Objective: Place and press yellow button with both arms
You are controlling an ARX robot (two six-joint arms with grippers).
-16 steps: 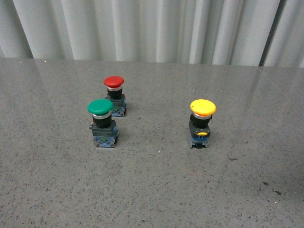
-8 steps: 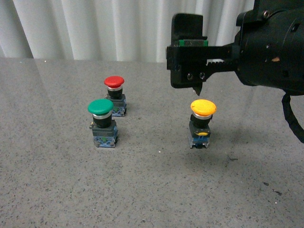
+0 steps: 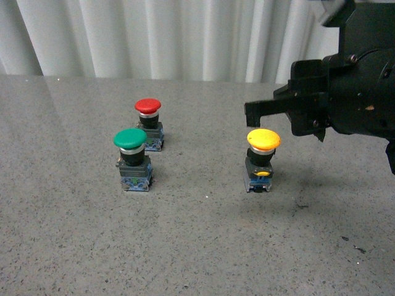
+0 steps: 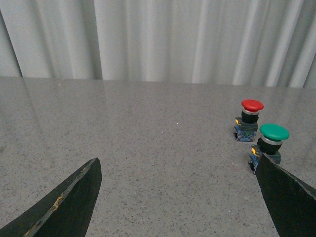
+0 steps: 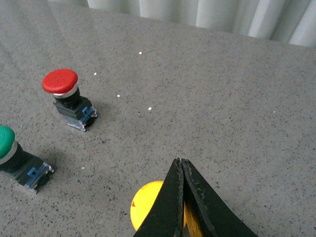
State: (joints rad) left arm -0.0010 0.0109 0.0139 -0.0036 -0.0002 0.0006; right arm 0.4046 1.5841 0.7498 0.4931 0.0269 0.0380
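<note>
Right gripper [image 5: 180,165] closed, fingers [image 5: 202,212] pressed flat together, gripping nothing. In the wrist view its tips sit over the yellow button [image 3: 261,158] cap; contact can't tell. Front view: right arm [image 3: 352,92] extends in from the right and hangs just above and to the right of the yellow button, with a small gap visible over the cap. Yellow button stands upright on the grey table [image 3: 197,246], right of centre, well apart from the other two. Left gripper [image 4: 177,159] wide open, empty, over the table. Its wrist view has the green button [image 3: 131,158] base partly behind one finger. Front view: green button upright left of centre, red button [image 3: 148,121] just behind it, not touching. White curtain [image 3: 154,37] behind the table
</note>
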